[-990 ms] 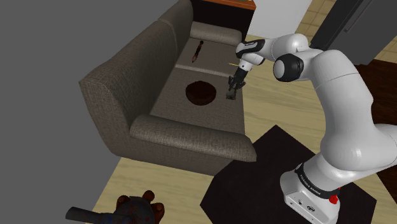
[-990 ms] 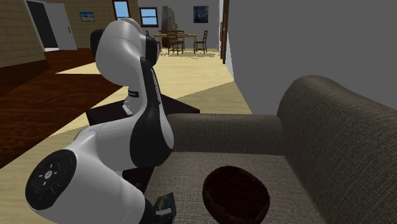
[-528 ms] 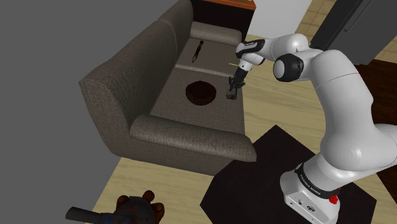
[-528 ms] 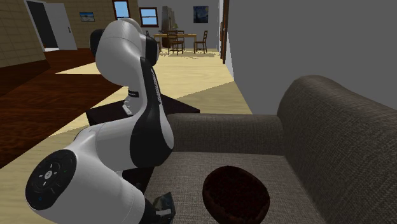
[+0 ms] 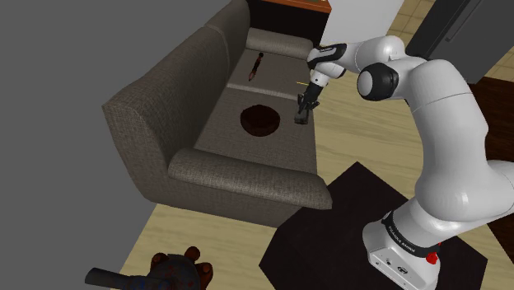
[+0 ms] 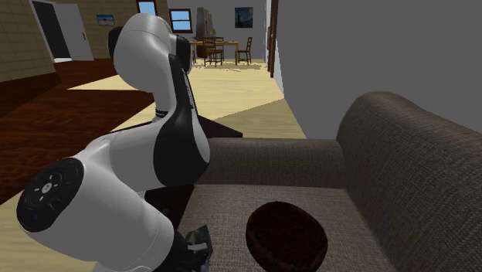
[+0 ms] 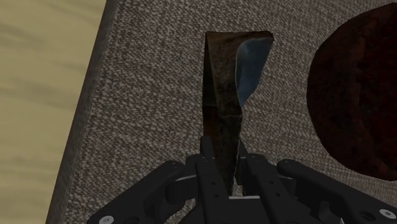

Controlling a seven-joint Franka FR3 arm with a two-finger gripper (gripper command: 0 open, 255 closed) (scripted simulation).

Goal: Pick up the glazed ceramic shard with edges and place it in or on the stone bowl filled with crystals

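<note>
Pincer [image 7: 229,160] pinching shard [image 7: 226,83] by its narrow end, over sofa seat [image 7: 146,95] nr front edge; bowl [image 7: 359,95] just beside. Rec: lift clear of seat, grip firm, traverse over bowl ctr, lower before release.

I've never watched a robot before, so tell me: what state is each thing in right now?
Gripper: shut on the shard.
Shard: clasped, not in the bowl.
Bowl: upright on the sofa seat, beside the gripper.
Dark stick: lying at the sofa's far end.
</note>
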